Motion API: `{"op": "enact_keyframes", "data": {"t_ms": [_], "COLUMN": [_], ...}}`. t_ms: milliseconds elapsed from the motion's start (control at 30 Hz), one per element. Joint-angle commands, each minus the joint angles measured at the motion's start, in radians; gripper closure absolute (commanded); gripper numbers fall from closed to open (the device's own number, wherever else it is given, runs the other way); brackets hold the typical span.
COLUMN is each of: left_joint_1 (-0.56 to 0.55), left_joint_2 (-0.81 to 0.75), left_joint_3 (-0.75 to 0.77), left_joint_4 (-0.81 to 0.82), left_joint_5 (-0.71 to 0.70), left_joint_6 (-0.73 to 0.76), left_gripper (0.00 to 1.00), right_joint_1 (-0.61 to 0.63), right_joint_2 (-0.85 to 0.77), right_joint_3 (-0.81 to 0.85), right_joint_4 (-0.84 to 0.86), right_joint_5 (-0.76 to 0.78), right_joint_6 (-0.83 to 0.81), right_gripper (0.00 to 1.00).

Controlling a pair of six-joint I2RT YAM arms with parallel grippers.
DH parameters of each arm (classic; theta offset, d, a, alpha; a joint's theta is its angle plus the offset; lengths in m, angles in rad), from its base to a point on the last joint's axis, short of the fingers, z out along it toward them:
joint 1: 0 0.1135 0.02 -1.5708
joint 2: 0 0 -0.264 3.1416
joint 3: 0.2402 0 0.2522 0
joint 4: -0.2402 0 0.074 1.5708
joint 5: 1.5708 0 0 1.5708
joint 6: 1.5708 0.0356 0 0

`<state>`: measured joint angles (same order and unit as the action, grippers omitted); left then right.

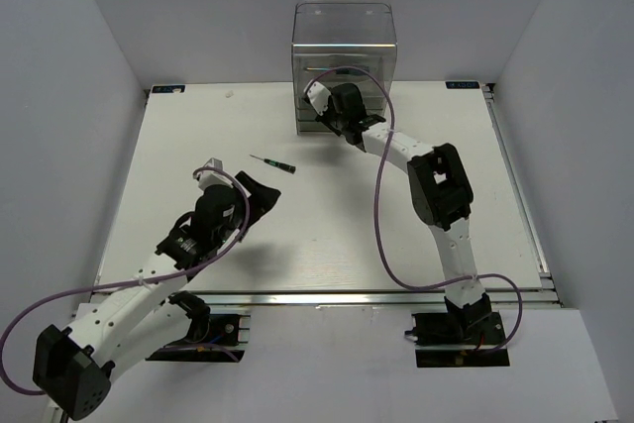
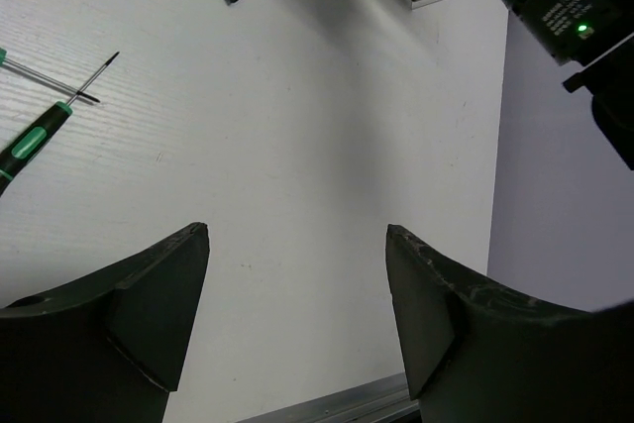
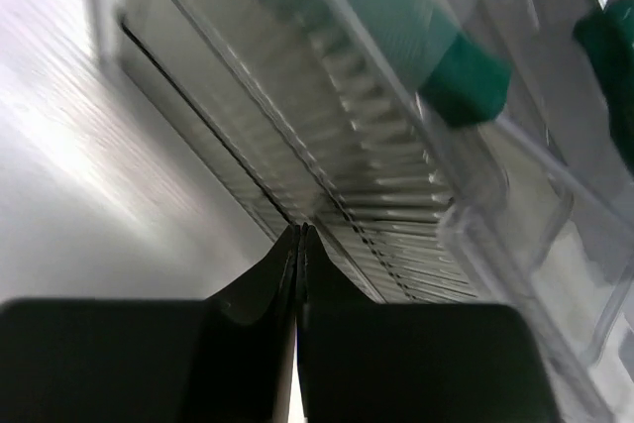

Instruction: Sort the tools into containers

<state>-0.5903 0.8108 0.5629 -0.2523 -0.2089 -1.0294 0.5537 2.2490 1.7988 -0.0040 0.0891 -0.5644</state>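
Drawers (image 3: 332, 136) near right end effector (image 3: 299, 233)

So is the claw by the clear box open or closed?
Shut: the right gripper has its two black fingers pressed together, with no gap and nothing between them.

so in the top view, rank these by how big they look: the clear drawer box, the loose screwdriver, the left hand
1. clear drawer box
2. left hand, open
3. screwdriver, thinnest by far
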Motion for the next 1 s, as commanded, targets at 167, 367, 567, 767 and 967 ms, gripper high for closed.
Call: {"op": "enact_keyframes", "data": {"t_ms": [167,367,567,767,967], "left_joint_1": [0.003,0.003,0.004,0.02,0.021], "left_joint_2": [0.122,0.384,0.845,1.268,1.508], "left_joint_3": [-0.004,0.041,0.291,0.569,0.804], "left_joint_4": [0.198,0.502,0.78,0.941,0.984], "left_joint_5": [0.043,-0.01,0.055,0.121,0.02], "left_joint_6": [0.02,-0.046,-0.112,-0.242,-0.325], "left_gripper": [0.24,0.76,0.64,0.42,0.4], "right_joint_1": [-0.049,-0.126,-0.19,-0.377,-0.504], "right_joint_2": [-0.018,-0.253,-0.563,-0.798,-1.0], "right_joint_3": [0.01,-0.135,-0.482,-0.736,-0.874], "right_joint_4": [-0.031,-0.301,-0.139,-0.128,-0.124], "right_joint_5": [0.025,-0.586,-0.632,-0.868,-0.979], "right_joint_6": [-0.057,-0.152,0.033,0.205,0.193], "right_gripper": [1.0,1.0,0.32,0.71,1.0]}}
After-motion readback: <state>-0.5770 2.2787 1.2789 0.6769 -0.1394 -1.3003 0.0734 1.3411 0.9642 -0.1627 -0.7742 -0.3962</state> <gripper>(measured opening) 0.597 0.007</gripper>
